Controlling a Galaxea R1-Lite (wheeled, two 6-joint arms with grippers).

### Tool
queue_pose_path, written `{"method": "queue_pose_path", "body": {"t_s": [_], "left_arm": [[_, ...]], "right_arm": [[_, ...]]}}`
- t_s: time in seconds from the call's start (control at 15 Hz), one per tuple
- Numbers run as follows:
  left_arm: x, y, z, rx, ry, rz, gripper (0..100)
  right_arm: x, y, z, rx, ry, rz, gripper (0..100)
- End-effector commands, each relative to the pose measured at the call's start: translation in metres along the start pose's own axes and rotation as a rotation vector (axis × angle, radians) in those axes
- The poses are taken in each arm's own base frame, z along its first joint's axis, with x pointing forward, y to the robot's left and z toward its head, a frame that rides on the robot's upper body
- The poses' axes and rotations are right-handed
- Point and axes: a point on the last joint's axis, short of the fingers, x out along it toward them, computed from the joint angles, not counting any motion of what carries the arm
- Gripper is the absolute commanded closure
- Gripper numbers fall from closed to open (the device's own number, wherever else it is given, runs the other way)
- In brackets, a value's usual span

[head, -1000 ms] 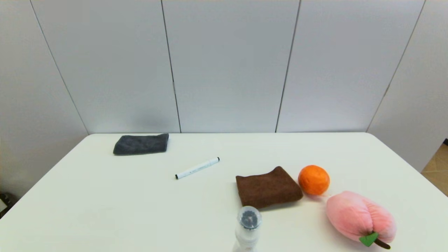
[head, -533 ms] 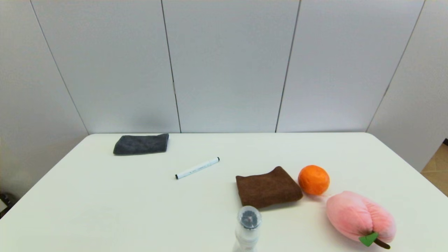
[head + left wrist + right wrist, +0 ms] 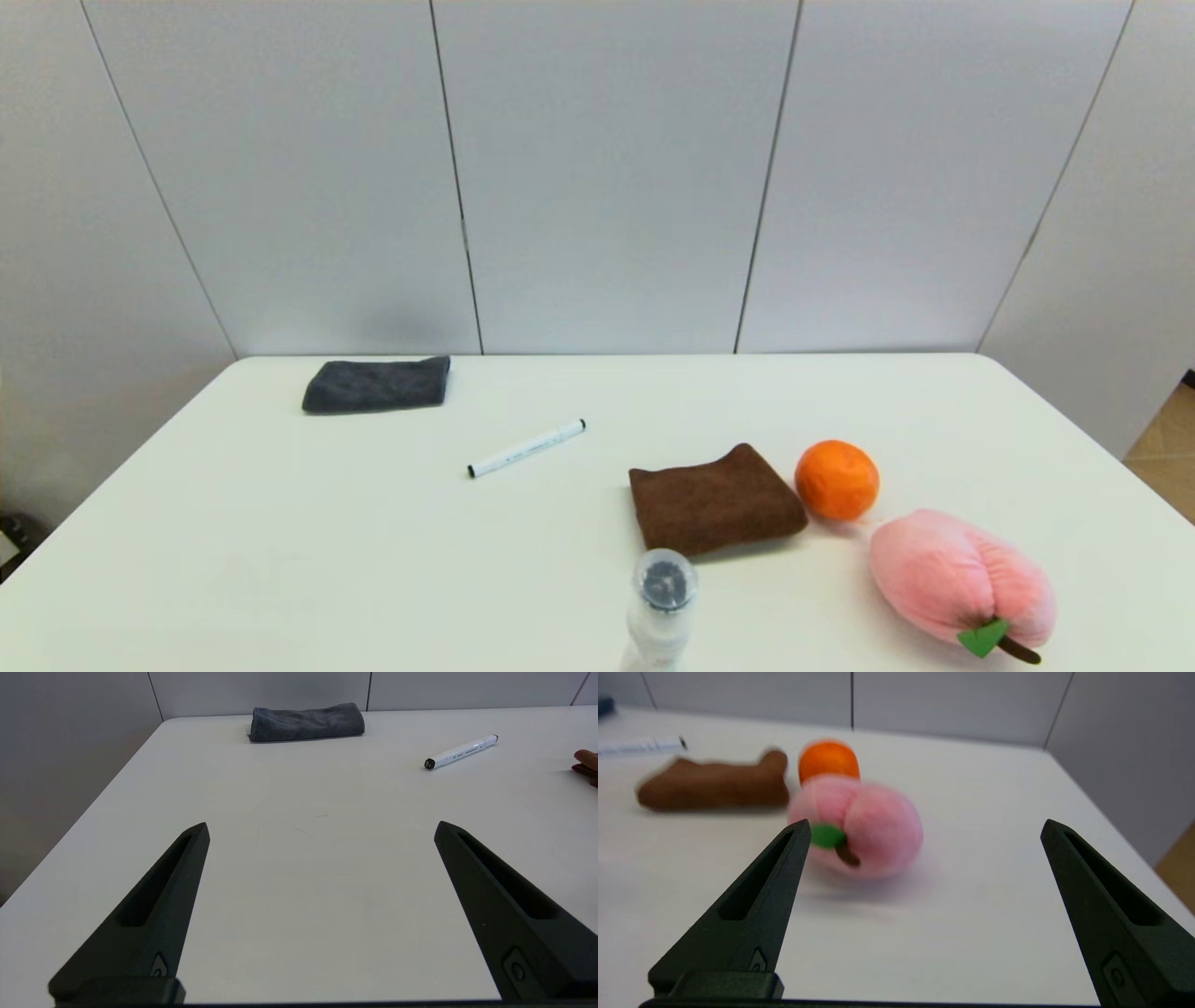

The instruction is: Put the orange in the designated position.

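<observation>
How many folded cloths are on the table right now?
2. The grey folded cloth lies at the far left of the white table; the brown folded cloth lies nearer, just left of the round bright-orange fruit. None appears hidden.

Black, tapered, slotted jaws

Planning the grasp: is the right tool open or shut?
Open: the right tool shows its two fingers spread wide, nothing between them.
</observation>
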Motion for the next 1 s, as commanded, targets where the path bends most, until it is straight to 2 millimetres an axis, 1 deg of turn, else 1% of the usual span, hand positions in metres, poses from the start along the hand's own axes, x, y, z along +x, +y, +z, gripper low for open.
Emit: {"method": "queue_pose_path", "body": {"t_s": [0.07, 0.53, 1.0], "left_arm": [[0.0001, 0.0, 0.0, 0.0, 0.002, 0.0, 0], [0.0, 0.0, 0.0, 0.0, 0.0, 0.0, 0], [0.0001, 0.0, 0.0, 0.0, 0.002, 0.0, 0]], "right_arm": [[0.0001, 0.0002, -0.001, 0.0, 0.017, 0.008, 0], [0.0005, 0.0, -0.0005, 0.04, 0.004, -0.002, 0], [0.0005, 0.0, -0.0005, 0.033, 0.004, -0.002, 0]]}}
